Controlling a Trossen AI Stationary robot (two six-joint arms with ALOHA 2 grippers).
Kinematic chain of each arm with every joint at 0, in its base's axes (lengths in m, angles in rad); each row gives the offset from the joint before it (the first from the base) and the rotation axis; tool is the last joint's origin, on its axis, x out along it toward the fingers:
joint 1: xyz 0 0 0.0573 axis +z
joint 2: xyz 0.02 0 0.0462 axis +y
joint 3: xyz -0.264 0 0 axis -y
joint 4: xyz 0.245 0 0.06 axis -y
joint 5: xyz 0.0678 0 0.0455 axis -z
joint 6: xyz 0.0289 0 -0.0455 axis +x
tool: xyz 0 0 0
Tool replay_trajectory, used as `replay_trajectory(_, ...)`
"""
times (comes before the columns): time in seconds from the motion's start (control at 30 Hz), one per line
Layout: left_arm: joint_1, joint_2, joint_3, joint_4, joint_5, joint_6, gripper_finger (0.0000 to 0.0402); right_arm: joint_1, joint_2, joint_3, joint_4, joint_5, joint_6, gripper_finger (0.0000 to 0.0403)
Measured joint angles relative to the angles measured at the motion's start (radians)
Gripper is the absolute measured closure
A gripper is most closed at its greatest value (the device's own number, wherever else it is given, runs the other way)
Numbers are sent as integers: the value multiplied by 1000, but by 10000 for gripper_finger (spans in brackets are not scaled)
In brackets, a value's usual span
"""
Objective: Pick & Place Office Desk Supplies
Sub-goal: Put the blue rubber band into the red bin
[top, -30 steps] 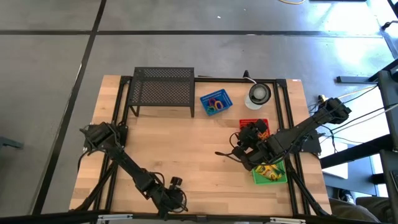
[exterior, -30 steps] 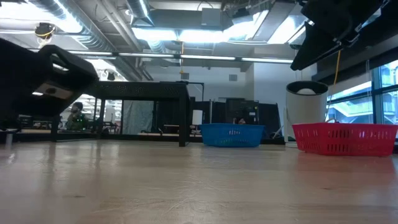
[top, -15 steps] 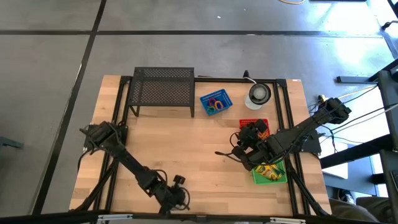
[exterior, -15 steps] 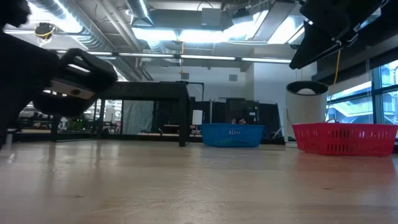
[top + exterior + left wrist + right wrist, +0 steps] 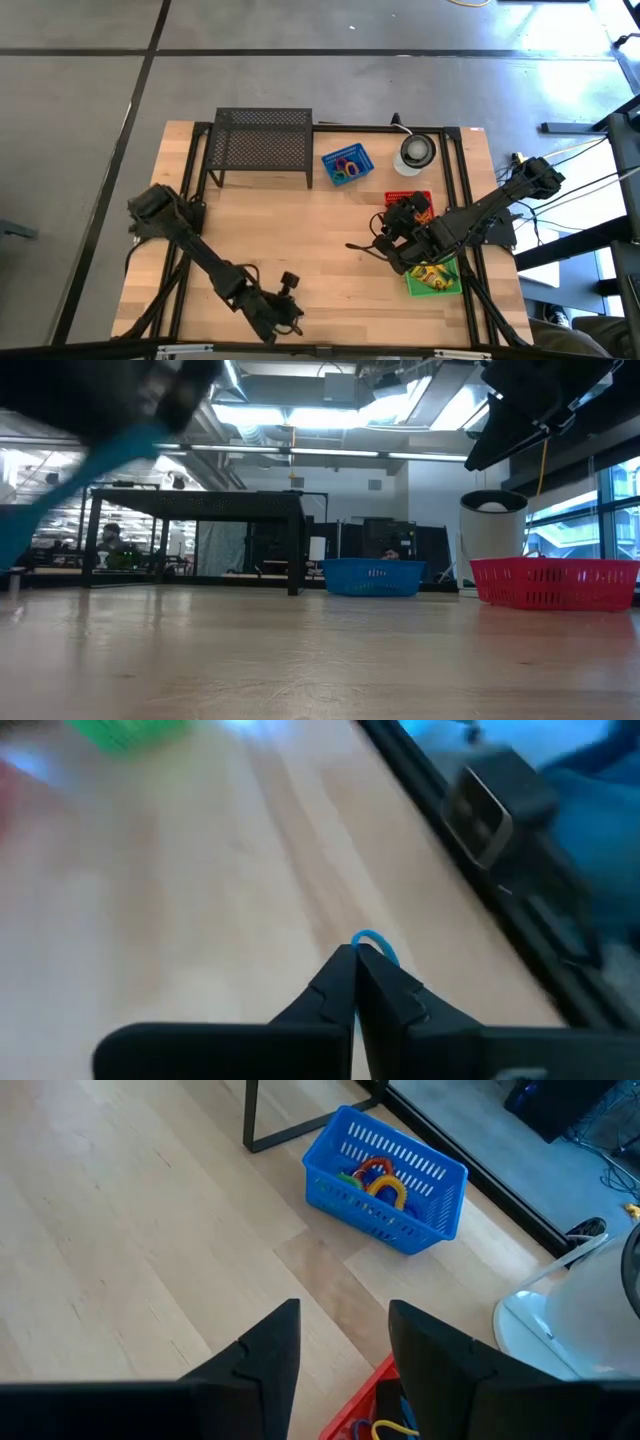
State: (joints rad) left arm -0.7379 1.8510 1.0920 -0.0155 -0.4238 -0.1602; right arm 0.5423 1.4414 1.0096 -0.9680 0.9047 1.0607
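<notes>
No legible writing; crayon box (image 5: 432,279) unreadable

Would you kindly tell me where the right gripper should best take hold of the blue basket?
With the right gripper, likely the top of a long wall, from above, one finger inside, one outside: the basket stands upright and open, its walls are thin, and the bands lie low inside.

Left gripper (image 5: 357,955) pinched closed; right gripper (image 5: 340,1330) fingers spread
</notes>
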Motion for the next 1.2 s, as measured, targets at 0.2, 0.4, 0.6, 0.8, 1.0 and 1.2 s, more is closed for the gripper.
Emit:
replay_trajectory(0.2,1,-111,0,129,-332,235,399,0,0,0,9,2,0,248)
replay_trajectory(0.4,35,-132,0,430,-667,522,399,0,0,0,85,60,-2,248)
replay_trajectory(0.6,125,-132,0,474,-701,558,399,0,0,0,284,86,-123,248)
replay_trajectory(0.8,224,-119,1,477,-695,471,398,0,13,0,533,-84,-407,248)
replay_trajectory(1.0,264,-102,1,449,-590,420,398,2,70,0,686,-185,-579,248)
replay_trajectory(1.2,254,-59,1,450,-613,524,398,-2,118,0,794,-225,-649,248)
